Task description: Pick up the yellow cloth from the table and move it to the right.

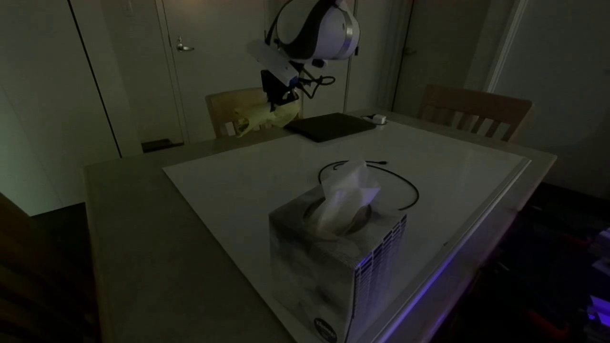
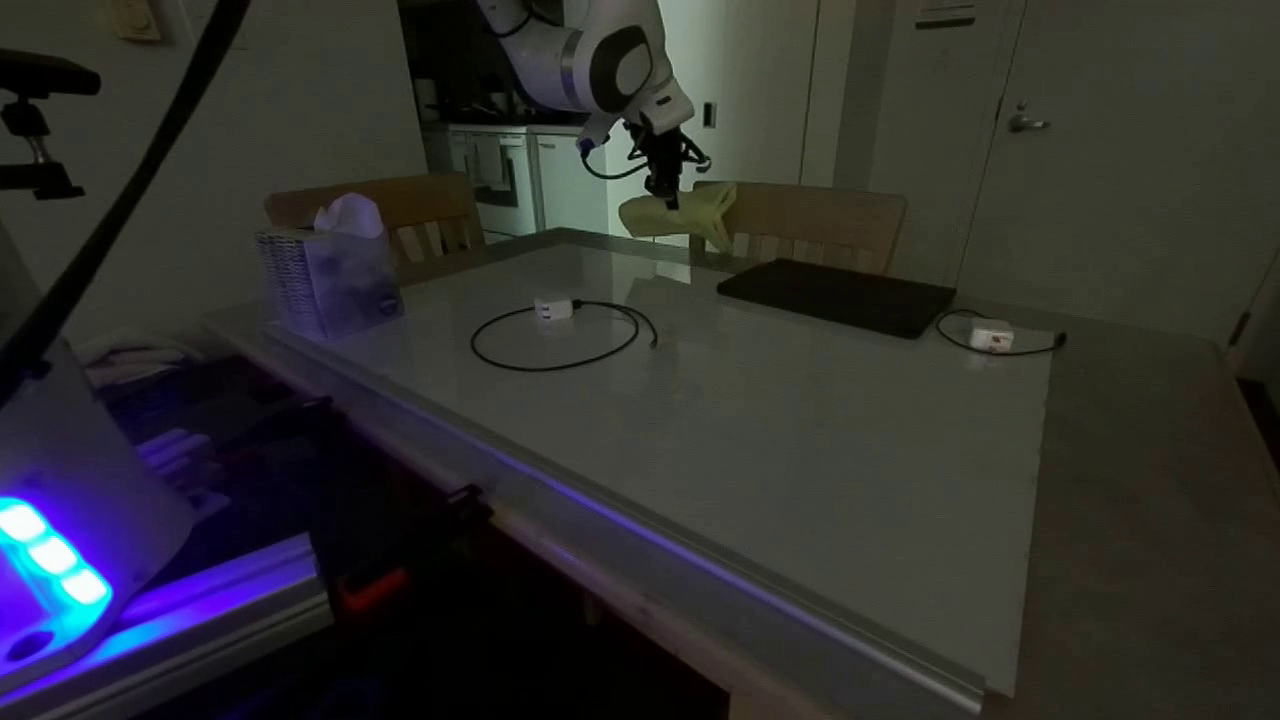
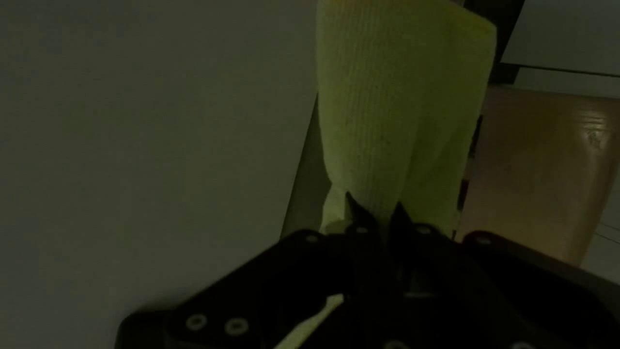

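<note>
The gripper [image 3: 374,207] is pinched nearly closed on the yellow cloth [image 3: 392,109], which hangs above the edge of the table [image 1: 219,186]. Lifting looks done; setting down remains, and how much rightward travel is due I can't tell.

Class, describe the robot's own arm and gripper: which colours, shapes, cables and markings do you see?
The arm has rounded white casings with black patches and a grey band. A dark cable bows outside the casing. The gripper is black, with angular links, round fasteners and narrow, tapering fingers. No lettering is readable.
</note>
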Controlling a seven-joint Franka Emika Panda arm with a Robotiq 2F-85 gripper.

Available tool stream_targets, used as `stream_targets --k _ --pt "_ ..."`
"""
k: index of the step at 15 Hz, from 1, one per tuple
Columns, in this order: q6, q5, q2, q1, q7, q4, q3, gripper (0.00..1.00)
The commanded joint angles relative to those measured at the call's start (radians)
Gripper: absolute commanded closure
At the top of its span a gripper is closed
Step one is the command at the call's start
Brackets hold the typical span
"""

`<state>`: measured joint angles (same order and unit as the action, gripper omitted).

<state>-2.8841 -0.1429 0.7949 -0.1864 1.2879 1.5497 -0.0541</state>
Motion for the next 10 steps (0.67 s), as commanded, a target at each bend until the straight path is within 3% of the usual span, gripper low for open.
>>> stream_targets --k 1,2,8,9,10 --pt "0.004 0.009 -0.012 -0.055 0.040 0.013 -0.114 0.97" --pt "-0.014 0.017 -0.008 -0.111 0.136 0.019 -0.213 0.97" --pt "-0.004 0.056 0.001 -0.226 0.494 0.053 -0.484 0.97" --pt "-0.002 0.068 -0.003 -0.157 0.407 0.023 -0.390 0.90" --pt "-0.002 0.080 -0.004 -0.171 0.455 0.030 -0.423 0.90"
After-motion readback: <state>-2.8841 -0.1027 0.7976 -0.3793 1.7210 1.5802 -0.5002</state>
